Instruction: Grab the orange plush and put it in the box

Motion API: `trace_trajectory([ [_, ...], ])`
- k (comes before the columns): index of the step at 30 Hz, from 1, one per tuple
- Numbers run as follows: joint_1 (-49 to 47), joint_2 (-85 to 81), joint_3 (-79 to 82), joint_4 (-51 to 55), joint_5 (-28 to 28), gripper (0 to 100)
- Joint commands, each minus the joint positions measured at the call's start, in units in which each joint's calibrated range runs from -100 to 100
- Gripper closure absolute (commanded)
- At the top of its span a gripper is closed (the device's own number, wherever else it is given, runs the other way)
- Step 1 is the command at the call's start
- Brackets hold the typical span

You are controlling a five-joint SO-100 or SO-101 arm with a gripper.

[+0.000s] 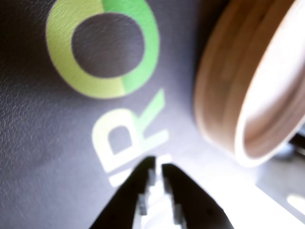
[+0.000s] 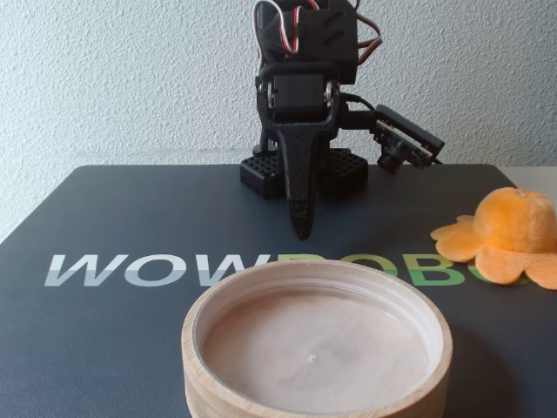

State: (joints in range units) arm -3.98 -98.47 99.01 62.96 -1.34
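The orange plush (image 2: 512, 228), a fuzzy ball with flat peel flaps, lies on the dark mat at the right edge of the fixed view. It is out of the wrist view. The box (image 2: 318, 399), a round light-wood tray, stands empty at the front centre; its rim also shows in the wrist view (image 1: 224, 86). My gripper (image 2: 301, 228) hangs point-down over the mat just behind the tray, well left of the plush. In the wrist view the gripper (image 1: 158, 168) has its black fingers nearly together with nothing between them.
The dark mat (image 2: 130, 209) carries a large printed logo (image 2: 157, 270) in grey and green letters. The arm's base (image 2: 305, 170) stands at the mat's back edge before a white textured wall. A small camera (image 2: 402, 139) juts out right of the arm.
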Motion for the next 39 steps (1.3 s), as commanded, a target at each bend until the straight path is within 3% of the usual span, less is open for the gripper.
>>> trace_trajectory([
  [1,0.21,-0.1,0.72,0.07,0.05,99],
  [16,-0.32,-0.6,-0.92,-3.32,-0.31,99],
  [19,-4.13,0.83,-6.72,-3.41,-3.25,98],
  [22,-8.31,14.49,-14.61,-4.02,-9.02,98],
  [27,-13.99,55.55,-43.62,2.51,-19.35,97],
  [29,-18.77,63.9,-50.6,6.07,-22.13,85],
  [32,-25.34,64.57,-50.87,5.03,-22.4,58],
  [34,-29.98,65.08,-50.78,4.86,-22.87,47],
  [36,-34.68,65.16,-49.15,2.07,-24.97,43],
  [39,-42.0,65.16,-43.62,-4.45,-32.99,43],
])
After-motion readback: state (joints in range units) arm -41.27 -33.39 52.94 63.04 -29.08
